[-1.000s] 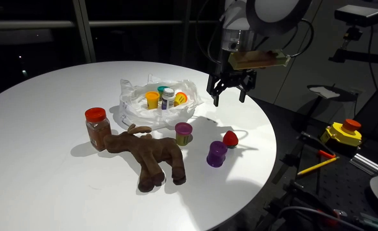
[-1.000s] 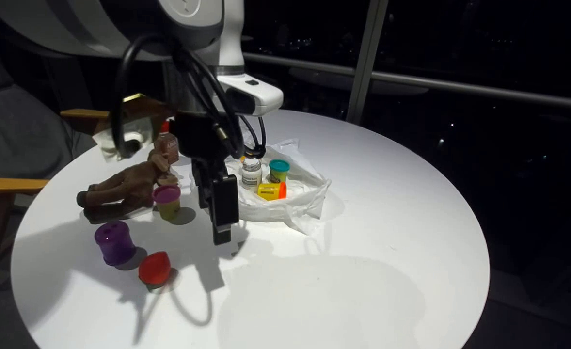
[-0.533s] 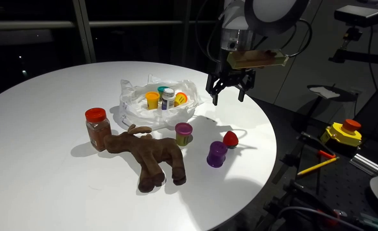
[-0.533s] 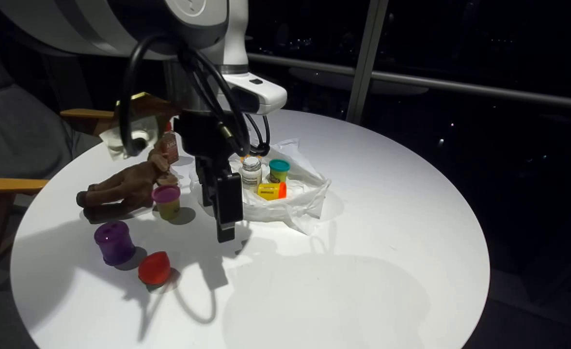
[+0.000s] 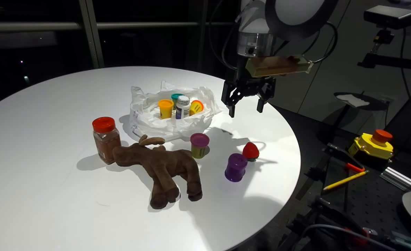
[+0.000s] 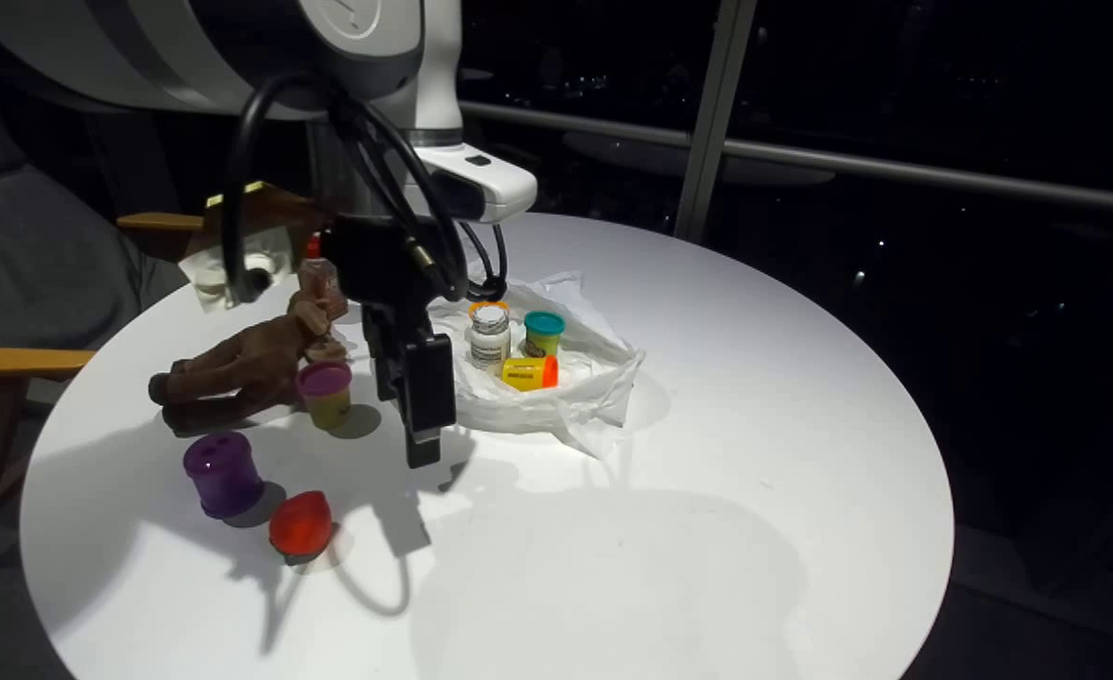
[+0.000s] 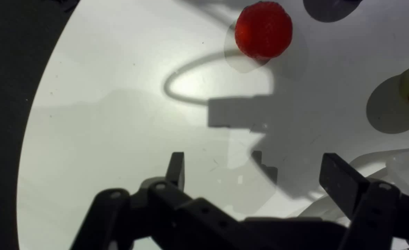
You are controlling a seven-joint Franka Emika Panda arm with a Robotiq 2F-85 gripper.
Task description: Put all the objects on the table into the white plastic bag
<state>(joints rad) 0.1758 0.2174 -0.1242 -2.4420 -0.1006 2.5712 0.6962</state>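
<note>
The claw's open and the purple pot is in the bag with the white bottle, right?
Almost: the purple pot is on the table, outside the bag, as both exterior views show. The white bottle is inside, and the claw is open.

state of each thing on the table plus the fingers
fingers, open, nothing between them
white plastic bag, open, four containers inside
orange tub, upright in bag
teal-lidded tub, upright in bag
white bottle, upright in bag
yellow tub, on its side in bag
red-lidded jar, upright
moose toy, lying on its side
pink-lidded tub, upright
purple container, standing
strawberry, tip up
</note>
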